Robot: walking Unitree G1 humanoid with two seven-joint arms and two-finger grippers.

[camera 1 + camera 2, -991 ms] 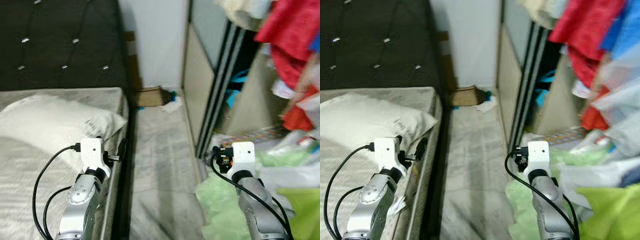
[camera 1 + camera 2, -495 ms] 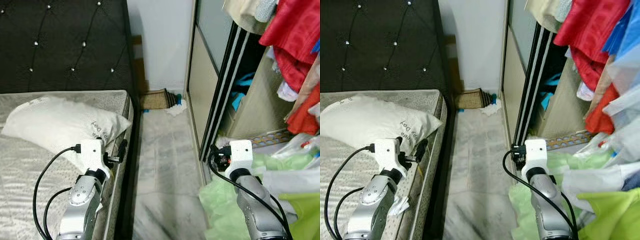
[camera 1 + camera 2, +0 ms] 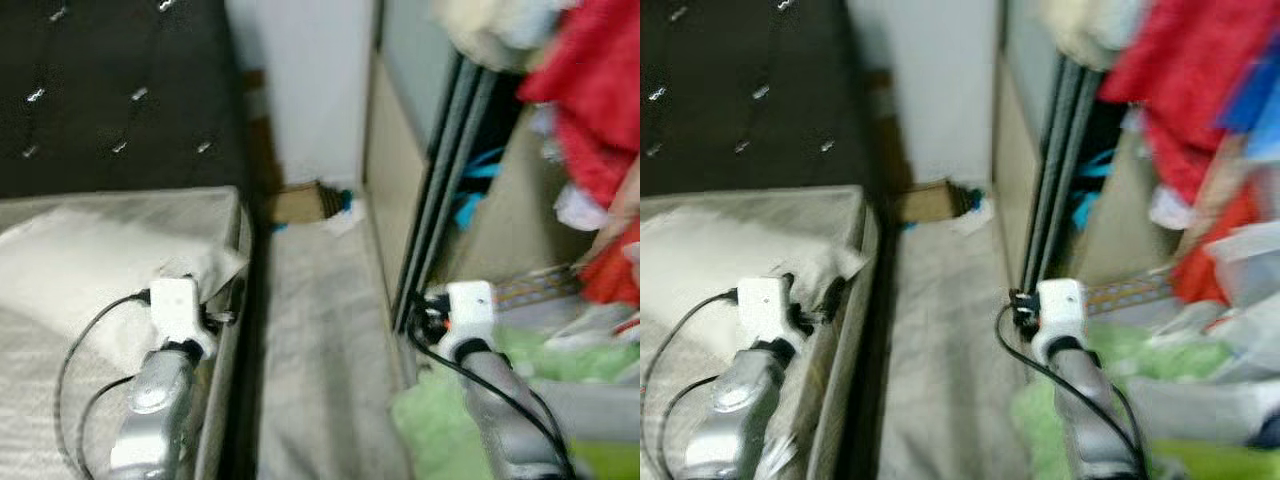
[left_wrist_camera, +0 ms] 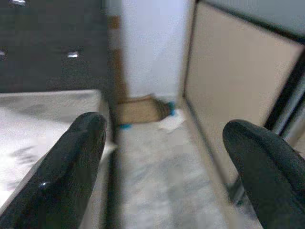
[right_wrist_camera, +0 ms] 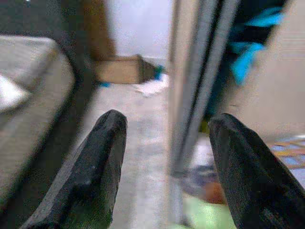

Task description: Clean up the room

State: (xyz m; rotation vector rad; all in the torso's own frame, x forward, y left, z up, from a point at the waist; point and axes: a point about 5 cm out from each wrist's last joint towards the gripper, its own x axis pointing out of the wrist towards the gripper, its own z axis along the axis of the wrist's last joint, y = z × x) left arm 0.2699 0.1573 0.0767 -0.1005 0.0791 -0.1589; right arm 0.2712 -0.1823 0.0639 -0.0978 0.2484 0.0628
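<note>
Two empty grippers, aisle ahead

Left gripper (image 4: 162,157) and right gripper (image 5: 164,164) both spread, carrying nothing, held forward for walking. Litter: cardboard box (image 3: 298,203) and crumpled paper (image 3: 340,215) lie at the wall between bed (image 3: 100,210) and wardrobe (image 3: 400,150).

Bed and tiled floor strip, blurred

A white pillow (image 3: 95,265) lies on the grey bed (image 3: 40,400) at 9 o'clock. On the pale floor (image 3: 320,330), at 12 o'clock, sit a brown cardboard box (image 3: 300,200) and, just beside it, a crumpled white scrap (image 3: 343,218); green fabric (image 3: 440,430) lies at 4 o'clock.
</note>
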